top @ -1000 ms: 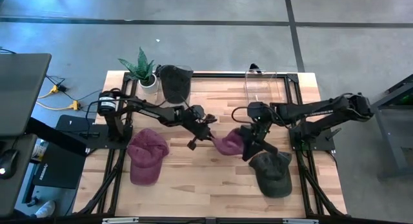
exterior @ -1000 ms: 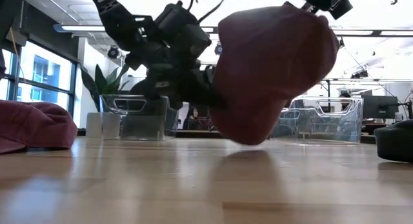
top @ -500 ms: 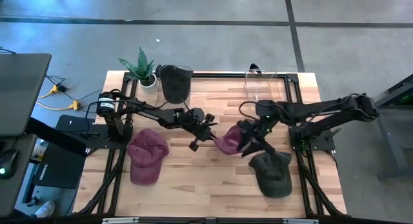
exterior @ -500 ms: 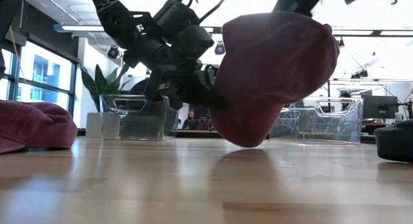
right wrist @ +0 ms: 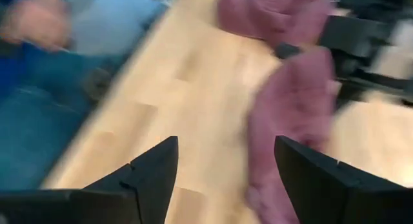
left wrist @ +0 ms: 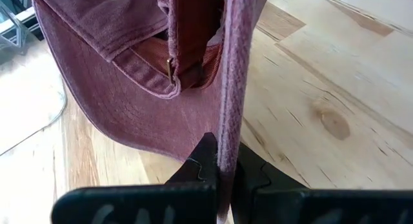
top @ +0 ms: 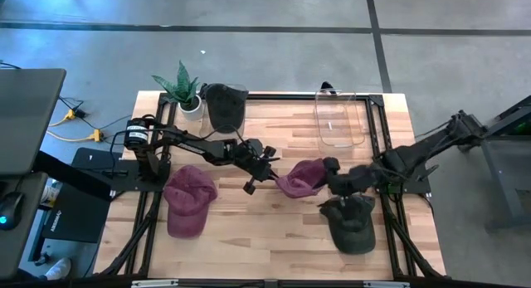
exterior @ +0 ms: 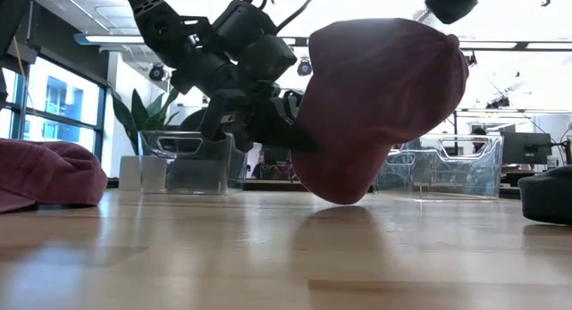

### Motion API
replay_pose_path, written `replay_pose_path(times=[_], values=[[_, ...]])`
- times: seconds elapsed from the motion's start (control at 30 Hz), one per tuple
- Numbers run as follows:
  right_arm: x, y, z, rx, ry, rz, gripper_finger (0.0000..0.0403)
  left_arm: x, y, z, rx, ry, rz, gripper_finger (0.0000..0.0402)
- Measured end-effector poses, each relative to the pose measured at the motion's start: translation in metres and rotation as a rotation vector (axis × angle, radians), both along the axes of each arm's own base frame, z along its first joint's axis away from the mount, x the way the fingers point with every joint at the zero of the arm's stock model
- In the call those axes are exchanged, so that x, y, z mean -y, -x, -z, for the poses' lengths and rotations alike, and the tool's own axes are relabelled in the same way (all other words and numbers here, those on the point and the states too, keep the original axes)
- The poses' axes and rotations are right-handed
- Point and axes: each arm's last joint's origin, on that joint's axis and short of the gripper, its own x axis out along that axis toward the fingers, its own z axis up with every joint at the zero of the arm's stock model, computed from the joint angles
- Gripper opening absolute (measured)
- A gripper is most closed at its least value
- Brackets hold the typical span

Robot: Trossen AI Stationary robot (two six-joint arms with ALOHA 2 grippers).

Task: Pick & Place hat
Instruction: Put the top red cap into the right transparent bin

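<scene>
Moved: my right jaws have let go of the maroon hat and pulled back from it; a second ago they were closed on its crown.
Right jaws: they stand apart with nothing between them, just beside the hat's right edge and above the dark green hat. From my right wrist the two dark fingers are spread wide, and the maroon hat lies ahead of them.
Left jaws: my left jaws are clamped on the maroon hat's edge. From my left wrist the fabric runs straight down into the pinch of the fingers.
Hat: it hangs near the middle of the desk. From table height its low point is clear of the wood, a shadow under it.
Other things: a second maroon hat lies on the left of the desk, a dark hat at the back beside a potted plant, and a clear bin at the back right.
</scene>
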Motion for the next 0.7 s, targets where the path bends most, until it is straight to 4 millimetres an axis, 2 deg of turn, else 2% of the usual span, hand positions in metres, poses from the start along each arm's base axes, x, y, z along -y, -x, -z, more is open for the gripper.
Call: replay_pose_path(times=[0.13,0.37,0.47,0.57,0.7], values=[[-0.007,0.000,0.009,-0.005,0.185,0.107,0.0252,0.000,0.000,0.000,0.001,0.020,-0.013,0.0000],[-0.017,-0.014,0.035,-0.100,0.334,0.042,0.0252,0.000,-0.001,-0.001,0.003,0.033,-0.021,0.0000],[-0.018,-0.019,0.043,-0.123,0.391,0.066,0.0246,0.000,-0.001,-0.001,0.005,0.033,-0.022,0.0000],[-0.019,-0.021,0.047,-0.139,0.381,0.071,0.0215,0.000,-0.001,-0.001,0.002,0.040,-0.029,0.0000],[-0.020,-0.021,0.047,-0.150,0.324,0.081,0.0130,-0.001,-0.002,-0.002,0.009,0.048,-0.066,0.0000]])
